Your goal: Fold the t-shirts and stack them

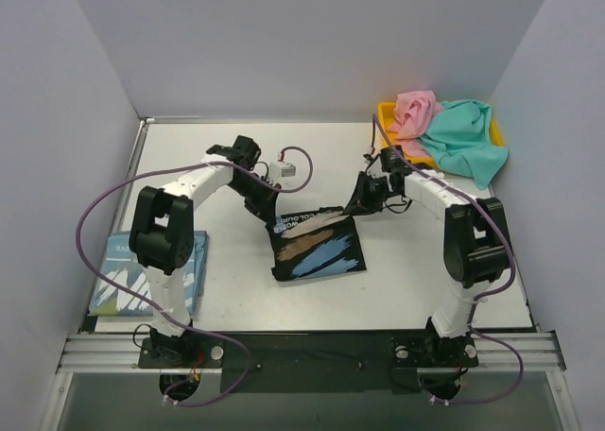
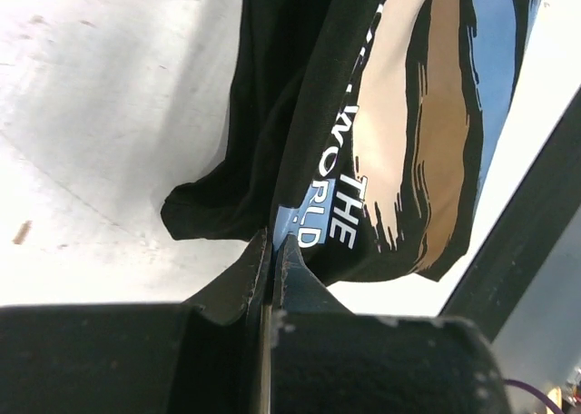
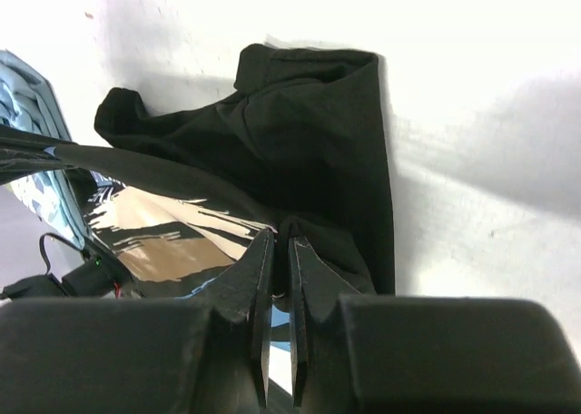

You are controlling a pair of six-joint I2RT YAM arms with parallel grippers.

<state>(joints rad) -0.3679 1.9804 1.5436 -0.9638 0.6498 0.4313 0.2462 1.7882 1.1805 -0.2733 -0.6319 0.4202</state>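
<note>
The black t-shirt [image 1: 317,246], with white lettering and tan and blue brush strokes, is part folded at the table's middle. My left gripper [image 1: 269,212] is shut on its far left edge; the pinched cloth shows in the left wrist view [image 2: 300,142]. My right gripper [image 1: 357,204] is shut on its far right edge, the black cloth bunched between its fingers [image 3: 318,160]. Both hold the far edge lifted a little. The light blue t-shirt [image 1: 151,272] lies folded at the near left. The pink t-shirt [image 1: 414,112] and teal t-shirt [image 1: 465,140] lie crumpled at the far right.
A yellow tray [image 1: 386,110] holds the pink and teal shirts at the far right corner. Purple cables loop from both arms. White walls close in the table on three sides. A black rail [image 1: 312,351] runs along the near edge.
</note>
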